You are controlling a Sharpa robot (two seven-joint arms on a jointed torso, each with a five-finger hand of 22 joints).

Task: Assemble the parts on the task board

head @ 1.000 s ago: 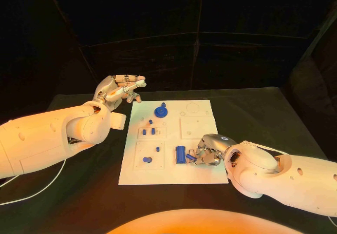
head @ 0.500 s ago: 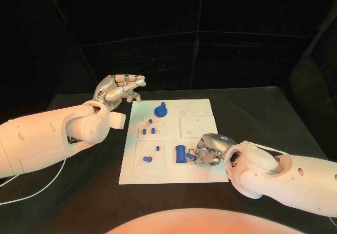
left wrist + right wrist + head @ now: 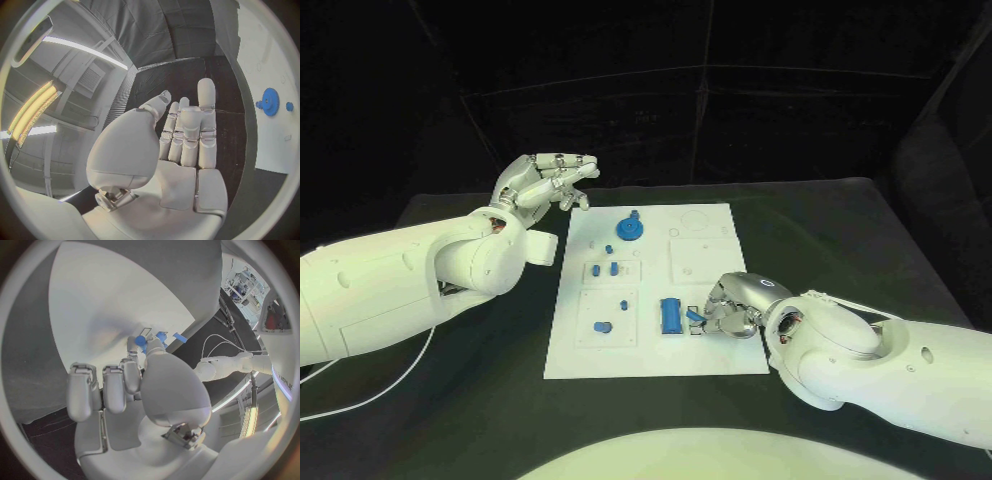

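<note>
On black counter (image 3: 848,240), under dark drapes, we saw white task board (image 3: 708,222) at centre, blue parts (image 3: 671,316) on it. Right hand (image 3: 733,308) rested at board's near right edge, fingers (image 3: 145,346) pinching small blue part. Left hand (image 3: 548,180) hovered beyond board's far left corner, fingers (image 3: 187,125) together, extended, holding nothing.

You see the task board (image 3: 711,290), a white rectangular plate lying flat on the table, with square recessed fields on it. At its far end sits a blue gear (image 3: 632,230), round and toothed, with a small blue knob just beside it. Nearer the middle stand a few small blue pegs (image 3: 603,268), close together. On the near left field lie two small blue parts (image 3: 602,326). Beside it, toward the right, stands a longer blue block (image 3: 671,316), and a small blue piece (image 3: 694,316) is just next to it.
</note>
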